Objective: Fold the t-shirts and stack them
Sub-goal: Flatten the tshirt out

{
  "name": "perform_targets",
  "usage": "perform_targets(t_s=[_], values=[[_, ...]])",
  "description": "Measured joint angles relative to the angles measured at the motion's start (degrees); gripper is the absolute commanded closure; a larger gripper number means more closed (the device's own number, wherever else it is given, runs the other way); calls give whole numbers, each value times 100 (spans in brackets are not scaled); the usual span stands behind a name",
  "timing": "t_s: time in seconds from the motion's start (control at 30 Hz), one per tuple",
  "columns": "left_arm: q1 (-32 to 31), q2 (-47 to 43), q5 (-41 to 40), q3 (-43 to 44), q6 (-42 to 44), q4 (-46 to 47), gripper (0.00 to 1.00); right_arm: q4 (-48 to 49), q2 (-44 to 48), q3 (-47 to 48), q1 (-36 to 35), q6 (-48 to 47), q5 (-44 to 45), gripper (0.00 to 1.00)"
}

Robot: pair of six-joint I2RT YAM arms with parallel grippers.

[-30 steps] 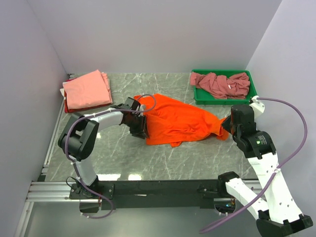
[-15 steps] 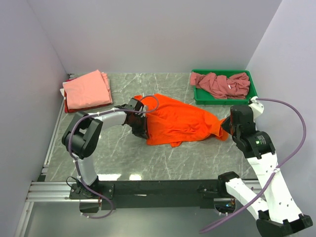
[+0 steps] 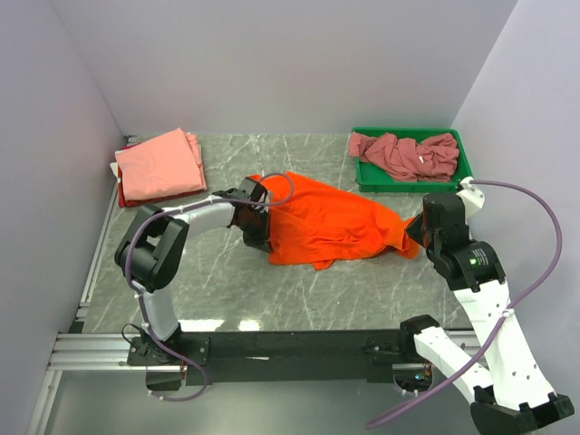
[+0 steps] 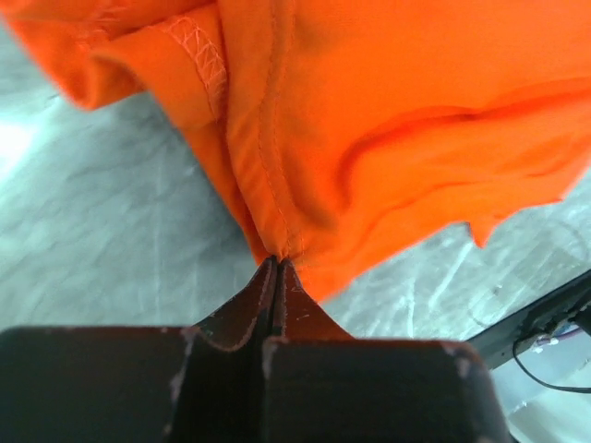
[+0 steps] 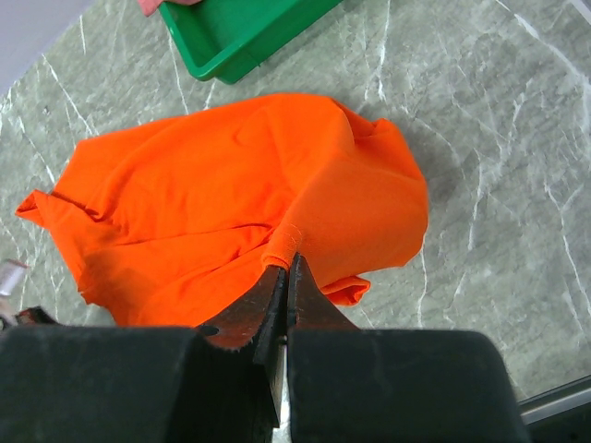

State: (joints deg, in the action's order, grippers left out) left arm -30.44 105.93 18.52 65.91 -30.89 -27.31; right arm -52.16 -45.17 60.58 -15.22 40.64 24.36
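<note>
You are early in the job, approx. one shirt done. The salmon-pink t-shirt point(image 3: 159, 165) lies folded at the far left corner of the table point(image 3: 272, 290). The rose-mauve t-shirts point(image 3: 403, 154) sit in a crumpled heap in the green bin point(image 3: 367, 181) at far right, not folded yet.

The orange t-shirt point(image 3: 326, 222) is the one in work. It lies in the middle of the table, between the two arms, wrinkled and partly doubled over, so it is not flat and I see no proper fold on it yet. Your left gripper point(image 4: 277, 268) has its fingers pressed together on a seam at the shirt's left side. Your right gripper point(image 5: 288, 263) is likewise pinched tight on a small tuck of cloth at the right end. Both grips take only a bit of fabric.

Left to do, in my judgement: spread the orange one, fold it, put it on the pink one, then the same for each mauve shirt from the bin.
</note>
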Motion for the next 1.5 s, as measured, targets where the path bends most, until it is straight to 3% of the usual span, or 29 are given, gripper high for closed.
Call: perform_targets(t_s=[0.4, 0.63, 0.77, 0.97, 1.1, 1.3, 1.5], values=[[706, -2162, -186, 533, -422, -267, 100, 236, -153, 87, 0, -321, -2, 100], [1408, -2529, -26, 514, -647, -330, 100, 535, -564, 439, 7, -647, -52, 100], [1849, -2391, 109, 957, -671, -472, 100, 601, -1139, 1222, 37, -938, -81, 100], [2374, -1801, 184, 3119, -667, -450, 100, 804, -1930, 2861, 81, -1392, -87, 100], [2677, -1843, 221, 4074, -669, -330, 100, 916, -2142, 3991, 94, -1661, -81, 100], [2747, -2583, 125, 4277, -623, -199, 100, 1287, -1818, 4791, 101, -2041, -133, 100], [2745, -3891, -232, 4131, -599, -153, 100, 1532, -1423, 5429, 101, -2413, -422, 100]])
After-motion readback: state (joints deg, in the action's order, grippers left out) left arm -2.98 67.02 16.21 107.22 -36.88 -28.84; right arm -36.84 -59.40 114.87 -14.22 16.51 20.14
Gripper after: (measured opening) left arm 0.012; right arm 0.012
